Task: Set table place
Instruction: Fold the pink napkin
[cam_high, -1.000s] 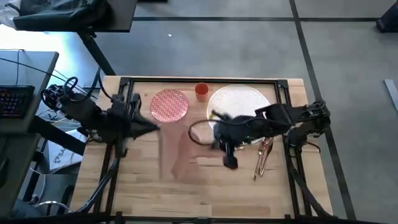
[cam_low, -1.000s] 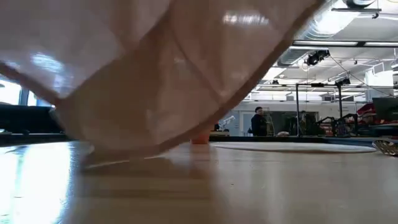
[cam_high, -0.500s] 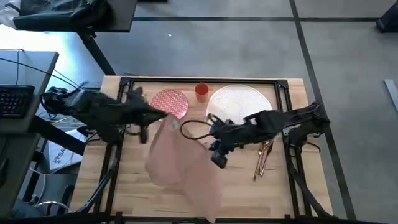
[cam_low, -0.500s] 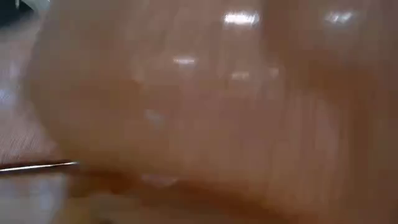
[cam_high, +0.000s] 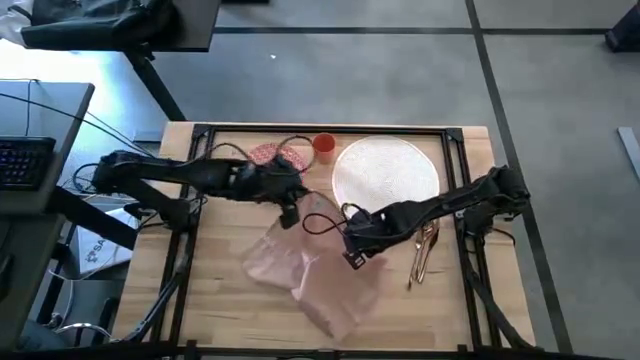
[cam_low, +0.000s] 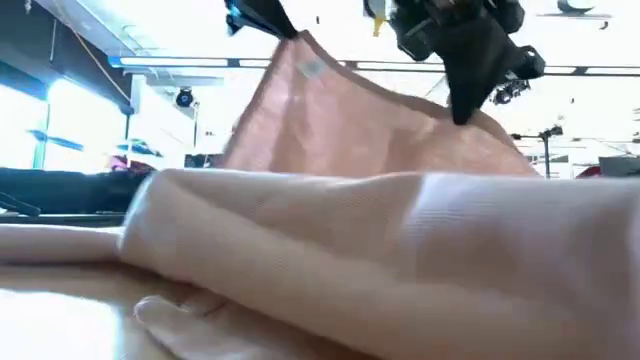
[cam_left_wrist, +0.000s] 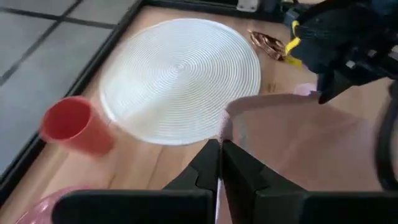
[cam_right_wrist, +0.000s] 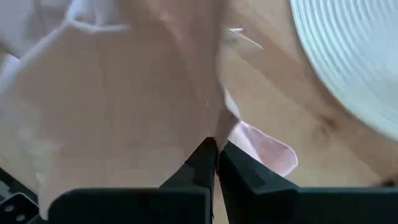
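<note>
While both arms hold the beige napkin (cam_high: 310, 270) by its upper edge, the step in hand looks like spreading the cloth and laying it flat beside the placemat (cam_high: 386, 172). The left gripper (cam_high: 290, 212) has its fingers pressed together on one raised corner of the cloth, near the middle of the tabletop (cam_high: 215, 310). The right gripper (cam_high: 352, 258) is likewise pinched shut on a fold of the napkin a little toward the right edge.

To do this well, I would judge that the two grippers should draw apart evenly until the held edge is taut, then lower together so the cloth settles without creases. Right now the lower part lies bunched on the wood toward the front edge, so tension alone may not smooth it; a slow drag away from that heap would help. Neither grip should be let go until the cloth lies flat.

Seen from above, the napkin sits in the middle of the tabletop, draped from the two held points down to a crumpled mass. Its long axis runs diagonally, from near the plate (cam_high: 276, 156) at the back left toward the front right, and its loose end points to the front edge. The orange cup (cam_high: 324, 146) stands at the back edge between plate and placemat. Cutlery (cam_high: 424, 250) lies near the right edge, clear of the cloth.
</note>
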